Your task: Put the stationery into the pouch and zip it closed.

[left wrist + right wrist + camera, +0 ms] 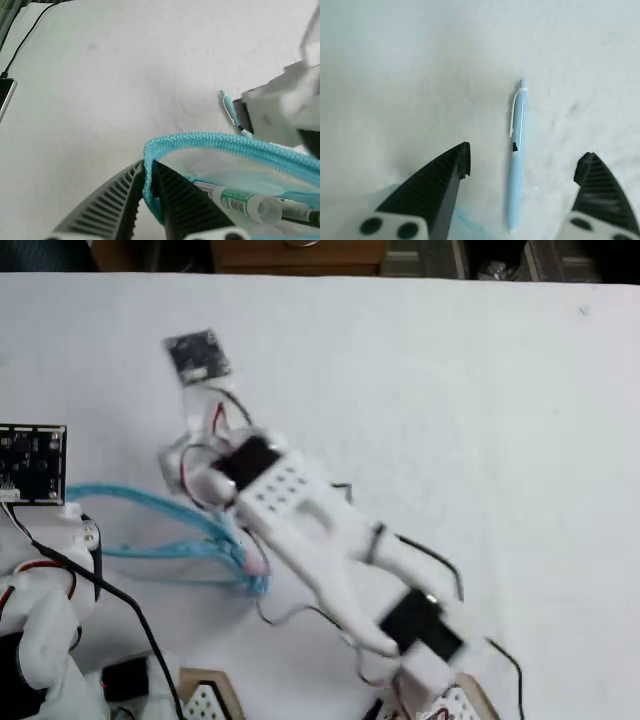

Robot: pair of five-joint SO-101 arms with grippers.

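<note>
White tabletop (480, 420) is stretching bare behind the work, with the pouch (150, 502) lying flat toward its left side in the high view. The left gripper (149, 167) is pinching the pouch's woven blue rim between closed fingers, holding the mouth up and open. A green-and-white marker (240, 201) is lying inside, with at least one more item beside it.

The right arm (330, 530) is leaning in from the lower right, over the pouch's end. The right gripper (526, 152) is hanging above the tabletop with its fingers spread wide, gripping nothing. A pale blue pen (516, 165) is lying on the tabletop directly beneath that gap, just outside the pouch's mouth. Its long axis is running along the gripper's own line of reach, so the fingers are standing either side of the barrel and would close across it, not along it. The pen is sitting nearer one finger than the other.

The right arm is plainly the one placed to take it. The pick is probably calling for a straight descent and a squeeze, then a short carry to the held-open mouth. The zip is not yet closed.
</note>
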